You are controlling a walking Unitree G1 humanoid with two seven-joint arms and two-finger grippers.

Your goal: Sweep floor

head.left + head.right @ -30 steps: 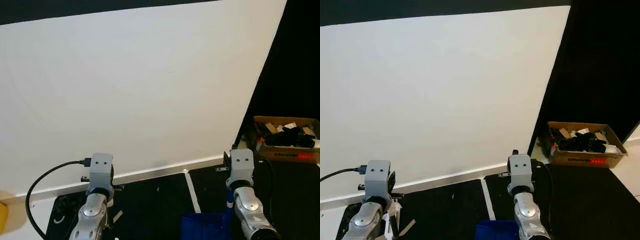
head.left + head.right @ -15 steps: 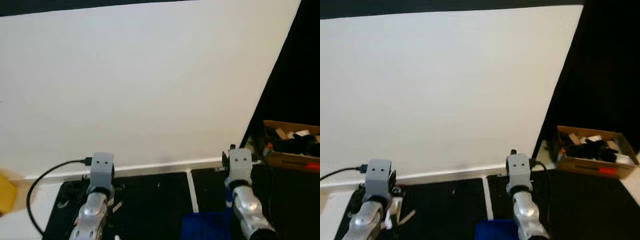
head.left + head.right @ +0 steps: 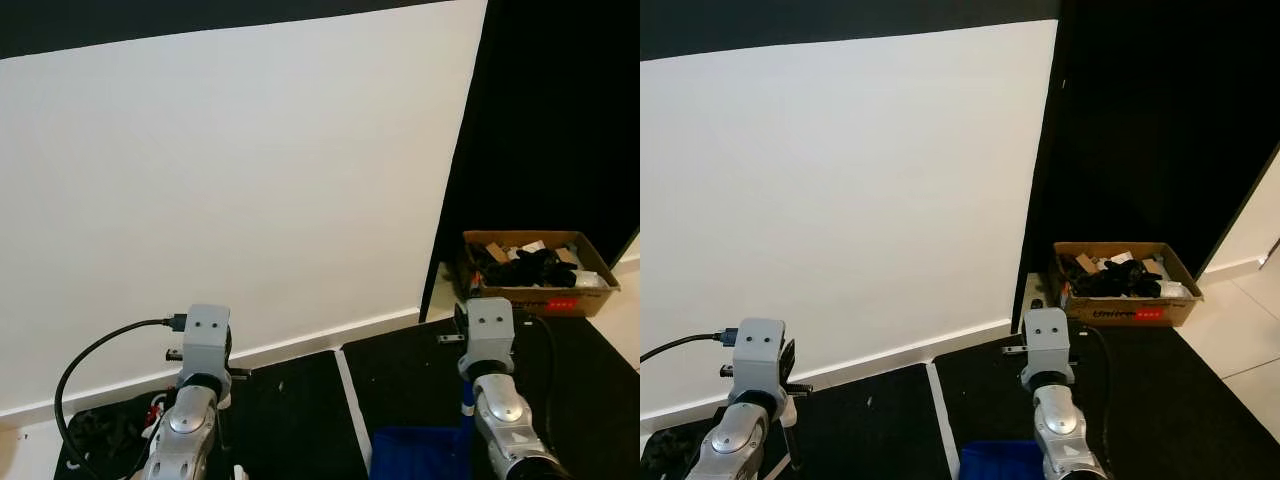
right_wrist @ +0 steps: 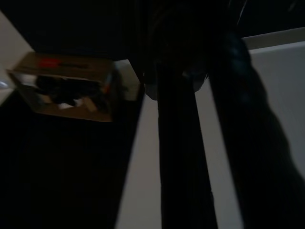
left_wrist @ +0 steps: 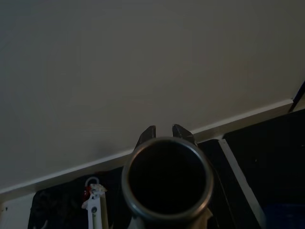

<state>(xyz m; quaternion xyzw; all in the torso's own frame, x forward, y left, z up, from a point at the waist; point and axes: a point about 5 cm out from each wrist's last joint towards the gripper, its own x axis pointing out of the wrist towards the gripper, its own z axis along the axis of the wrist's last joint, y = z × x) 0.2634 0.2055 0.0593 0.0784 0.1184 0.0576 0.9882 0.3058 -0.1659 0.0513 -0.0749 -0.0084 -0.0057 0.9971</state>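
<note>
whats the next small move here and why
Probably tilt the view down toward the floor before sweeping: the head views mostly take in the white wall, with just a strip of black mat, the blue dustpan at the frame's edge and a cardboard box off to the right.

We look along a dark pole (image 4: 183, 157) that runs down the middle of a very dim picture, with a second dark, blurred bar (image 4: 248, 124) close beside it. Behind them we see a pale surface (image 4: 143, 191) next to black ground. An open cardboard box (image 4: 66, 86) with a red label holds dark items we cannot identify.
</note>
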